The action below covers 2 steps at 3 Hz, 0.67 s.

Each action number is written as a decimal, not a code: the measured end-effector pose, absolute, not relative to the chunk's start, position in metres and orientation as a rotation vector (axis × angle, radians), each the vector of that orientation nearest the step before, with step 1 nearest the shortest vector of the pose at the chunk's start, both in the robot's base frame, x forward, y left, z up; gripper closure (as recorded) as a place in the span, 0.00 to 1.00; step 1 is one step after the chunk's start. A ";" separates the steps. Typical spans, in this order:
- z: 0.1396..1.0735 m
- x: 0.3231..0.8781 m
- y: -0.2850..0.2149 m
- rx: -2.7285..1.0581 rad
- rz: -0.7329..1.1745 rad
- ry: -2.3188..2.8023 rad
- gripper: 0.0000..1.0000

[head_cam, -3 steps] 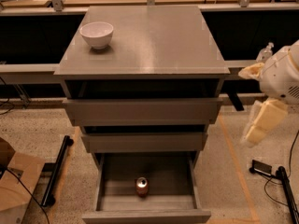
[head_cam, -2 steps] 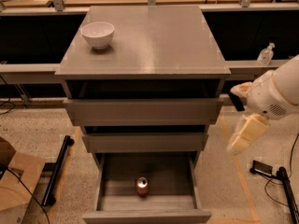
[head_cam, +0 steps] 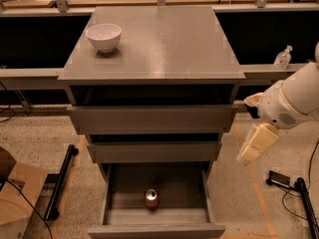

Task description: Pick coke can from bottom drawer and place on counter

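Observation:
The coke can (head_cam: 151, 198) stands upright in the open bottom drawer (head_cam: 155, 230), near its front middle. The drawer is pulled out towards me. The counter (head_cam: 164, 44) is the grey cabinet top, with a white bowl (head_cam: 103, 36) at its far left. My gripper (head_cam: 249, 155) hangs on the white arm to the right of the cabinet, at the height of the middle drawer. It is pointed down and left, above and to the right of the can, apart from the cabinet and holding nothing that I can see.
The two upper drawers (head_cam: 152, 118) are slightly out. A clear bottle (head_cam: 282, 58) stands on the rail shelf at right. A cardboard box (head_cam: 15, 198) and a black bar (head_cam: 60, 183) lie on the floor at left. A black device with cables (head_cam: 281, 179) lies at right.
My arm has moved left and down, bringing the gripper closer to the cabinet's right side. The can, drawer and bowl have not moved.

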<state>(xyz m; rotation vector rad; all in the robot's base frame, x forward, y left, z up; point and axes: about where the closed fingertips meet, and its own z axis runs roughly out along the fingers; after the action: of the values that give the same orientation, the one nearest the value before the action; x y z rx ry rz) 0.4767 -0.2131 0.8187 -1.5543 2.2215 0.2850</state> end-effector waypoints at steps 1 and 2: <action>0.773 0.485 -0.208 -1.521 0.366 2.254 0.00; 0.707 0.487 -0.196 -1.453 0.502 2.274 0.00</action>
<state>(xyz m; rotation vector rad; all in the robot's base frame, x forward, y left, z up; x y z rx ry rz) 0.4875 -0.1964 0.7073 -1.4535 2.2744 0.5024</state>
